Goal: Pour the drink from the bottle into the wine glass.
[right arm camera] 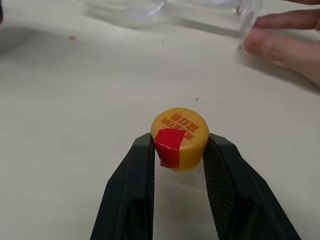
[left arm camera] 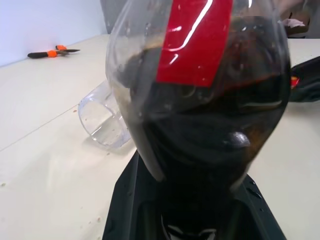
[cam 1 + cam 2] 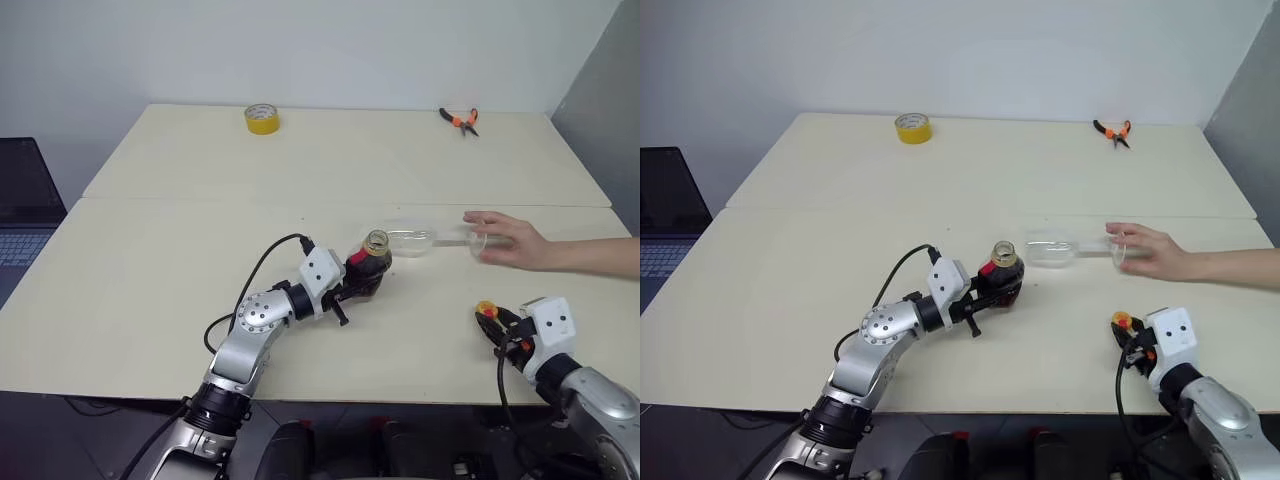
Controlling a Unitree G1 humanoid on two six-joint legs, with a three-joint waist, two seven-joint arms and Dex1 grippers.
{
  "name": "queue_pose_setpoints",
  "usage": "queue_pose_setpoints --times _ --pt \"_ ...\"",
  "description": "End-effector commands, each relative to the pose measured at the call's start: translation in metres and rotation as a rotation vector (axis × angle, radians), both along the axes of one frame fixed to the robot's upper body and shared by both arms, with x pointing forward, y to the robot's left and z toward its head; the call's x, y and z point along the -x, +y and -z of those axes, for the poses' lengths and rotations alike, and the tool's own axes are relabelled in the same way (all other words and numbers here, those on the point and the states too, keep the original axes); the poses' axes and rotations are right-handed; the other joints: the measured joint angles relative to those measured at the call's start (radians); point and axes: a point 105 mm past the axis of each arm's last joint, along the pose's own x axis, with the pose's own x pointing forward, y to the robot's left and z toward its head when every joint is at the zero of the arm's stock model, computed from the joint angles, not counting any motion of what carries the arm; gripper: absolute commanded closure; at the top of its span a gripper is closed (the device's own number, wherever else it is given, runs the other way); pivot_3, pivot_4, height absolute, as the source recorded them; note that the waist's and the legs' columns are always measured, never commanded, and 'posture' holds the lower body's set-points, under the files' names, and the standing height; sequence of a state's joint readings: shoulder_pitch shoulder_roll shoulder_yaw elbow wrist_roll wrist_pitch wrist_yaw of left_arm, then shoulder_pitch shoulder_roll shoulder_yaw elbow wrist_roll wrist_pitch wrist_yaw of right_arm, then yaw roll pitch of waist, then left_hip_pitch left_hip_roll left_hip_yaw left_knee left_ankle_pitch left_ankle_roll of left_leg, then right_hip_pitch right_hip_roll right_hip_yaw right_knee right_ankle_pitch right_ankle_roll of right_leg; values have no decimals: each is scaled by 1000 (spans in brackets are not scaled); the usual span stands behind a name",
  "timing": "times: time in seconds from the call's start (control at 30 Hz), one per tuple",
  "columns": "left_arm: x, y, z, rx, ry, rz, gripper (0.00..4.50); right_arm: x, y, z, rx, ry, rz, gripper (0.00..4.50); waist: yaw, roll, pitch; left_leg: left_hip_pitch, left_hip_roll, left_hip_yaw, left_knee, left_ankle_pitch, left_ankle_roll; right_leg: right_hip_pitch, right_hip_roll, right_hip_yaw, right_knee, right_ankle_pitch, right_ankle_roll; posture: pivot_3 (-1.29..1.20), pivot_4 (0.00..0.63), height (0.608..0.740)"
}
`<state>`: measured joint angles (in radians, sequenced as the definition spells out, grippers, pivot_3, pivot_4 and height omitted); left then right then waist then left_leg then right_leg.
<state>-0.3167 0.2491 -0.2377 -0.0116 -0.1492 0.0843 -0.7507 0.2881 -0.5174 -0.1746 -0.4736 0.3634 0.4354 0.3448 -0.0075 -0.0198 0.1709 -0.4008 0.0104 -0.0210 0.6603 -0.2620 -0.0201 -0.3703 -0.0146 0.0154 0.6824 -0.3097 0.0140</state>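
Note:
My left gripper (image 3: 362, 280) is shut on the belly of the bottle (image 3: 372, 262), which stands roughly upright near the table's middle with its mouth uncapped. The dark brown drink (image 2: 200, 150) fills the lower part of the bottle (image 2: 200, 75) under a red label. Just right of it the wine glass (image 3: 410, 241) lies on its side, bowl toward the bottle. A person's hand (image 3: 512, 241) touches the glass's foot. My right gripper (image 1: 180, 147) sits low at the front right, shut on the yellow cap (image 1: 180, 135).
A yellow tape roll (image 3: 261, 118) and orange-handled pliers (image 3: 460, 120) lie at the table's far edge. A laptop (image 3: 25, 210) stands beyond the table's left side. The person's forearm reaches in from the right edge.

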Motion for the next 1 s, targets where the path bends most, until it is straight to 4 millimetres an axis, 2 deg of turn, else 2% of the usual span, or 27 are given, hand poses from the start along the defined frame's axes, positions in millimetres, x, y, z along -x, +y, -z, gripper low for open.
queue_pose_setpoints --times 0.03,0.07,0.4,0.57,0.73,0.83,0.9,1.0 --pt "5 -6 -22 39 -72 35 3859 -3 1 -1 -9 -35 -2 3405 4 0 0 0 0 0 0 0 0 0 0 0 0 0 0 0 150 740" --pt "5 -6 -22 39 -72 35 3859 -3 0 2 -11 -27 -3 3405 4 0 0 0 0 0 0 0 0 0 0 0 0 0 0 0 150 740" --pt "4 -3 -23 39 -73 19 3859 8 -1 12 -50 47 -64 13 5 0 0 0 0 0 0 0 0 0 -1 -1 0 0 0 0 150 740" --pt "1 3 -26 48 -81 -16 3859 13 -3 1 -41 19 -84 0 6 0 0 0 -1 -1 0 0 0 1 -1 -1 0 0 0 0 150 740" --pt "-6 19 -34 84 -94 -114 3859 11 3 -40 71 -160 -154 0 4 1 0 0 0 0 0 0 0 0 -1 0 0 0 0 0 150 740" --pt "-12 32 -39 117 -103 -206 3859 15 34 -68 69 -268 -308 0 3 1 0 0 1 -1 0 0 0 0 0 -1 0 0 0 0 150 740" --pt "-25 51 -45 177 -114 -354 3859 21 69 -85 71 -284 -512 0 2 1 0 0 1 -1 0 0 0 0 0 -1 0 0 0 0 150 740" --pt "-38 73 -48 232 -118 -508 3859 25 96 -99 45 -270 -682 0 3 -1 0 0 0 -1 2 0 0 1 0 -1 0 0 1 0 150 740"
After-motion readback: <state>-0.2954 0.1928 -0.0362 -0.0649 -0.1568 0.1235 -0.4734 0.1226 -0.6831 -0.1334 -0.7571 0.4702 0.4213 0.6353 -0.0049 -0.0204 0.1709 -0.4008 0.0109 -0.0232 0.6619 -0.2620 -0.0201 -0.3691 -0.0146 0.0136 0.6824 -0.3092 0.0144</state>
